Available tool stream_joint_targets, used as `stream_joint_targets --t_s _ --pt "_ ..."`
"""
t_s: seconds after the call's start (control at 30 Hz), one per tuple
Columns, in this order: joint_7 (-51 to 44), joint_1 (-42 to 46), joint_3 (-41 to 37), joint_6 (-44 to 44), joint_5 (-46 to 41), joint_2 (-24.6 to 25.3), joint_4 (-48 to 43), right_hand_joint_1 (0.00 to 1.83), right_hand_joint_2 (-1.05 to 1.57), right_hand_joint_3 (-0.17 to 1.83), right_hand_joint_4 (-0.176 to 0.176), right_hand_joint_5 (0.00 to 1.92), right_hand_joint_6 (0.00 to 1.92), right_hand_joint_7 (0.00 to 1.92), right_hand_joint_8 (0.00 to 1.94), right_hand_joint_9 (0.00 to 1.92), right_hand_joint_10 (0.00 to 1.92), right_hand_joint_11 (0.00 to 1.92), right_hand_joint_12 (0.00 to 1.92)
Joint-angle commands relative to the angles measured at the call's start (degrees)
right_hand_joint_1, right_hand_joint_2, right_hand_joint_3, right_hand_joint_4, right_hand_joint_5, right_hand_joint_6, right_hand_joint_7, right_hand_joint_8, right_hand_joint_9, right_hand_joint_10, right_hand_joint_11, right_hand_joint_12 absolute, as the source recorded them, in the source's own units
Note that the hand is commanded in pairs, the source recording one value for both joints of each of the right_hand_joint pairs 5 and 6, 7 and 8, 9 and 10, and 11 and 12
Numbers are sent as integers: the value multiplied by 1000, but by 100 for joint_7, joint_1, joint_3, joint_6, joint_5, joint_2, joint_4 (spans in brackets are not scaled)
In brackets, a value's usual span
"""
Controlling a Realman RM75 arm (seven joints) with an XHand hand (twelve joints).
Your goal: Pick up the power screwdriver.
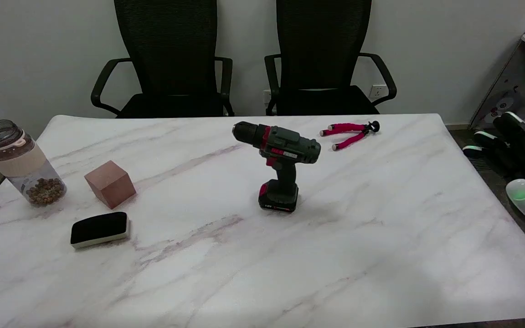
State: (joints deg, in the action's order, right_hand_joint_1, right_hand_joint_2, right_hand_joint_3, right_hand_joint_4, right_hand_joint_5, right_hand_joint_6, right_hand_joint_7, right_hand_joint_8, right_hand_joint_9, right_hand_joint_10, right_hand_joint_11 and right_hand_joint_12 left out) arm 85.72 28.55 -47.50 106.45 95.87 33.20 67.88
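Right hand at right edge of frame, open (nothing grasped yet). Left to right: jar [18, 164], wooden cube [110, 183], eraser [100, 229] clustered apart; power screwdriver [280, 166] upright on battery base mid-table, handle exposed for grasp; pink tripod [350, 134] behind

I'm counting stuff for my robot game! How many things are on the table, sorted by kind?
Power screwdriver: 1
Jar: 1
Wooden block: 1
Eraser: 1
Pink mini tripod: 1
Total: 5
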Motion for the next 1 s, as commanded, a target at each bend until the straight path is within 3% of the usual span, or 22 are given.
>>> stream_joint_targets --t_s 0.03,0.23,0.43,1.0 --pt "146 -103 28 -895 577 -144 -240 924 98 741 -141 237 237 237 237 477 477 651 651" --pt "146 -310 35 -1388 807 -134 -205 923 39 779 -126 236 236 236 236 468 468 639 639" --pt "166 -942 65 -2316 1506 76 -262 922 -77 775 -81 234 234 234 234 430 430 568 568" --pt "366 -2624 373 -4177 2155 1506 -662 937 -271 779 -9 221 221 221 221 357 357 374 374"
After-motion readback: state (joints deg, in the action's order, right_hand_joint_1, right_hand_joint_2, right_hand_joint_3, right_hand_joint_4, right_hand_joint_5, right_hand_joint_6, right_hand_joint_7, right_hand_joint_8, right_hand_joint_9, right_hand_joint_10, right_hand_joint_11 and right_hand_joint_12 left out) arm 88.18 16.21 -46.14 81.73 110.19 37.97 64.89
